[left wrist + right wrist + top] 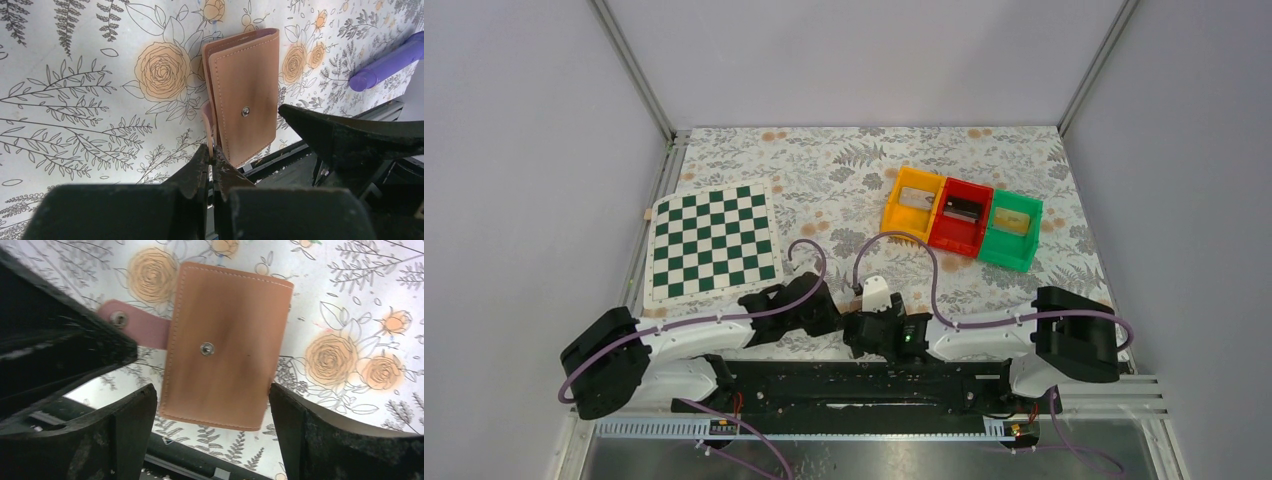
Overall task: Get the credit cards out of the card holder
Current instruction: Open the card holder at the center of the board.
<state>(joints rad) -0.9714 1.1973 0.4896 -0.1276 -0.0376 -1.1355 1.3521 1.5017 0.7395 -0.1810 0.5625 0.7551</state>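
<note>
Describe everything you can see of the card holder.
The card holder is tan, leather-like, edge-stitched and folded shut, with a metal snap stud on its face. Its pinkish strap sticks out unfastened to one side, pinched by the left fingers. The right fingers stand open either side, not clearly touching it. No cards show.

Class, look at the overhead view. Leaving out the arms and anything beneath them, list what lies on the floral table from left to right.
chessboard → orange bin → red bin → green bin
</note>
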